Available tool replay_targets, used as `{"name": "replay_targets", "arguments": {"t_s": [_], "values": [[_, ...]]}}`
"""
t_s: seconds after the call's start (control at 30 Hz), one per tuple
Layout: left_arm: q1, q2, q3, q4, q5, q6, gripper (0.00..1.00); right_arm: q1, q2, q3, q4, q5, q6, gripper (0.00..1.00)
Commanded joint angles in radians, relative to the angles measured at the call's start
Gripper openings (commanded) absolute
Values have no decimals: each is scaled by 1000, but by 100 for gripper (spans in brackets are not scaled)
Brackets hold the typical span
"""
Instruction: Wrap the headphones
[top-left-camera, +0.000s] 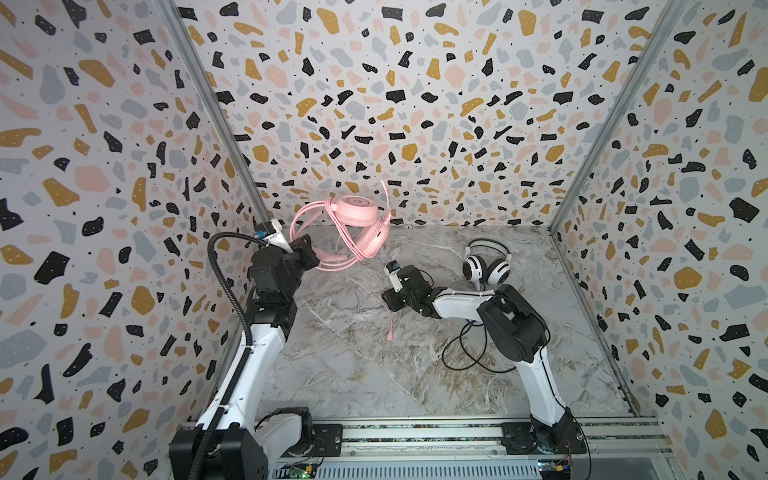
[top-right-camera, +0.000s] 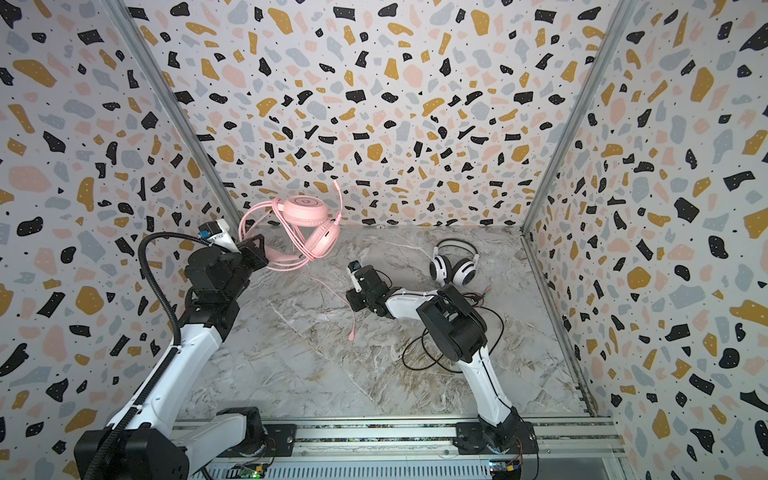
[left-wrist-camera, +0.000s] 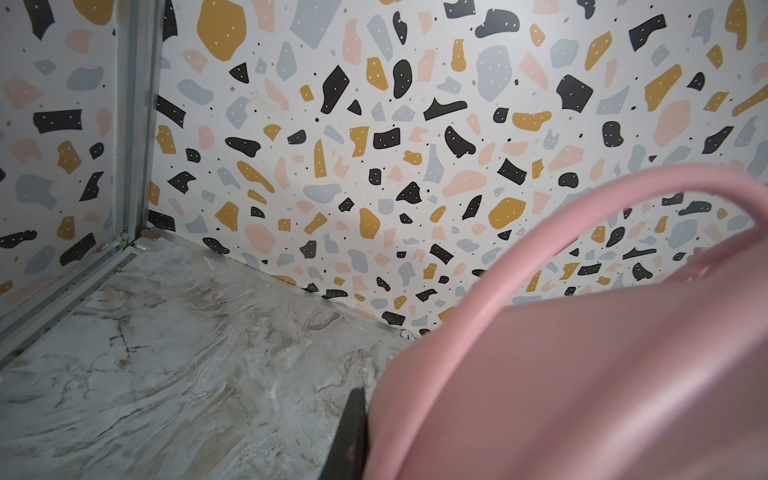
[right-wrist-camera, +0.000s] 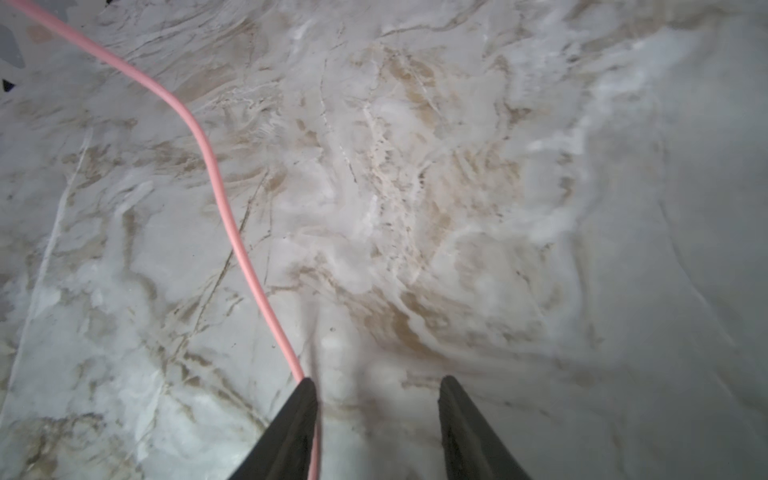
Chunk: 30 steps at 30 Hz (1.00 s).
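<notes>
Held the all-pink plastic over-ear headset (top-left-camera: 358, 212) aloft in the left gripper (top-left-camera: 309, 254), jaws pressed together on its headband, clear of the grey-veined marble tabletop (top-left-camera: 365, 399) and near the back-left corner.

Judged the step in hand to be winding the thin pink cable (right-wrist-camera: 216, 174) round this headset, with several turns already crossing between band and ear cups and a loose tail hanging off.

Saw the headset lying on its side: headband arc toward the left gripper, ear cups toward the right and the back wall. Took its long axis as roughly level across both top views, with the microphone boom (top-left-camera: 384, 195) pointing up.

Traced the loose tail down onto the marble and on to its plug (top-left-camera: 389, 338), just in front of the right gripper (right-wrist-camera: 376, 380).

Found that gripper aimed down at the tabletop, jaws spread and pinching nothing (tail running along the inner face of one finger, so near a catch but not one).

Reckoned the next move to call for closing on the tail, then carrying it up and round the band without dragging the headset out of the left clamp.

Noted, further right near the back wall, the white-and-black over-ear headset (top-left-camera: 484, 266) lying on the marble, band toward the back wall. Noted its black cable (top-left-camera: 465, 357) in loose loops beside the right arm, not yet wrapped.
</notes>
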Motion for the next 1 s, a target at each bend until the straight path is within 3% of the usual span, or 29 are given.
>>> {"name": "replay_targets", "arguments": {"t_s": [0.0, 0.2, 0.33, 0.73, 0.97], "values": [[5, -11, 11, 154, 41, -44, 0, -8, 1, 51, 14, -110, -54, 50], [9, -6, 11, 155, 48, -45, 0, -7, 43, 110, 66, -252, -49, 51], [12, 2, 14, 158, 58, -53, 0, -8, 123, 222, 5, -339, -50, 51], [26, 13, 16, 175, 93, -72, 0, 1, 299, 429, -69, -425, -18, 51], [38, 22, 17, 179, 109, -82, 0, 13, 284, 354, 41, -512, 31, 34]]}}
